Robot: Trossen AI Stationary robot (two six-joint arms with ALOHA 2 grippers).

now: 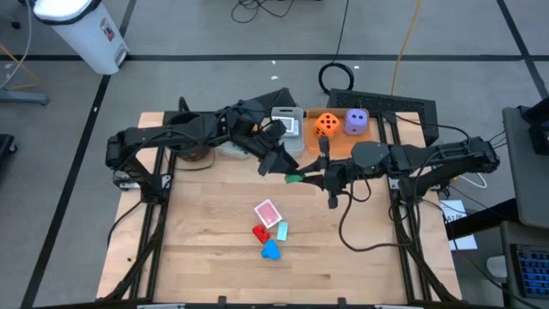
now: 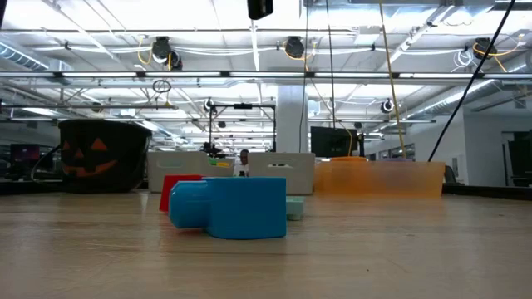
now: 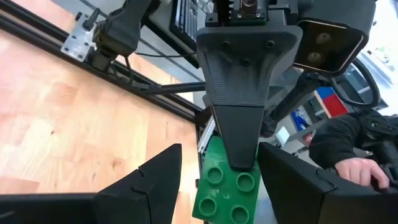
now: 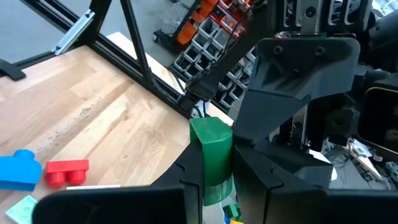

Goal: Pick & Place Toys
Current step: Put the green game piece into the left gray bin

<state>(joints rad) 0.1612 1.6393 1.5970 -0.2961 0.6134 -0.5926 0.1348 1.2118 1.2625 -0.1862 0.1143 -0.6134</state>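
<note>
Pale wooden boards make up the table (image 1: 214,257), which stands on a grey floor with a white bin off one far corner and a long hall of ceiling lights behind it in the low view. Over the middle of the table the two arms meet. The right gripper (image 1: 302,178) is clamped on a green block (image 1: 294,178), holding it in the air; its wrist view shows the block (image 4: 212,155) squeezed upright between the two dark fingers. The left gripper (image 1: 280,163) faces it from the other side with its fingers spread about halfway, and in the left wrist view the studded face of the block (image 3: 227,186) sits in the gap between those fingers (image 3: 146,180), apparently not touching either one. Nearer the front edge lies a small cluster: a red-backed playing card (image 1: 267,212), a red block (image 1: 260,233) beside it, a blue block (image 1: 271,250) just in front, and a pale blue-green piece (image 1: 281,230) to one side. At the far edge an orange die (image 1: 326,124) and a purple die (image 1: 356,121) sit side by side on the orange tray (image 1: 341,144), with a clear bin (image 1: 290,120) beside it. A round black pot with a pumpkin face (image 2: 100,155) stands at the far left.
</note>
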